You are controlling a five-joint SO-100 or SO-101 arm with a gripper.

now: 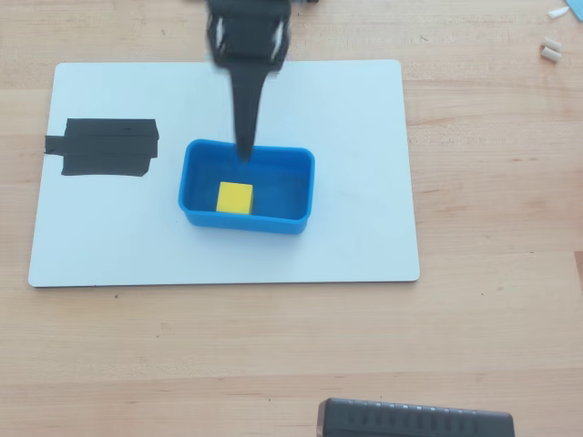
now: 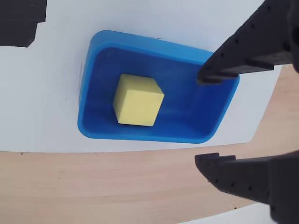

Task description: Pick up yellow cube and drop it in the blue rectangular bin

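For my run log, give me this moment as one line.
cube: in bin, released | hand: open, empty, above bin | board: under bin

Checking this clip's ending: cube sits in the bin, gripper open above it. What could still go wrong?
The gripper hangs open close over the bin rim; a low retreat might clip the rim and drag the bin across the white board. If the bin tips, the cube could spill out.
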